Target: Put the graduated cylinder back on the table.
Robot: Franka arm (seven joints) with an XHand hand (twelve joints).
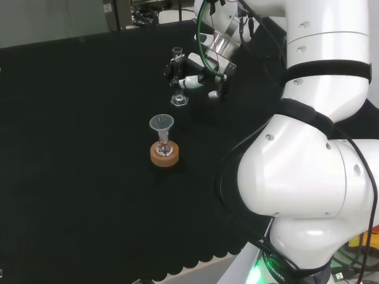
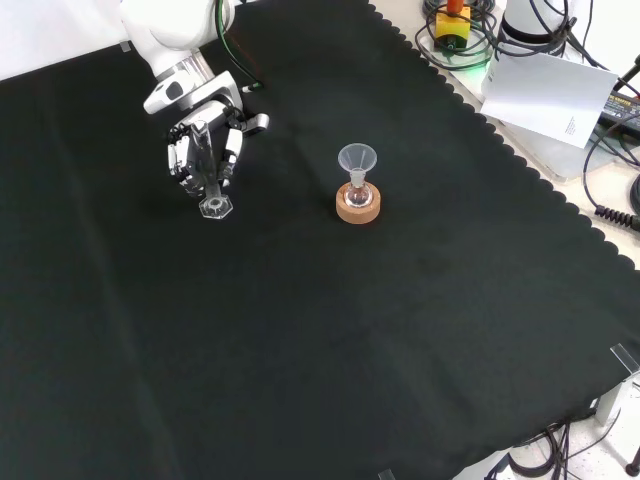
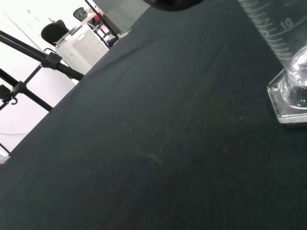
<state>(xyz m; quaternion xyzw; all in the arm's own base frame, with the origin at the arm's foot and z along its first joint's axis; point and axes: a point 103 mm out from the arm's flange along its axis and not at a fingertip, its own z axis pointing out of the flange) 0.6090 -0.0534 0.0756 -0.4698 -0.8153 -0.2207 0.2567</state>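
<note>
Fingers (image 2: 205, 150) of your hand (image 1: 192, 80) curl round the graduated cylinder (image 2: 211, 180), upright, its hexagonal foot (image 1: 179, 100) seemingly resting on the bench (image 2: 300, 330) cloth, toward the far edge in your head view. Just beside it, nearer you there, a flask with a funnel (image 1: 161, 124) stands in a cork ring (image 1: 164, 155).

Lab, plastic funnel (image 2: 357, 158), graduated cylinder (image 1: 177, 77)

head – behind, above | front – opposite, high | wrist – near cloth (image 3: 144, 158)
</note>
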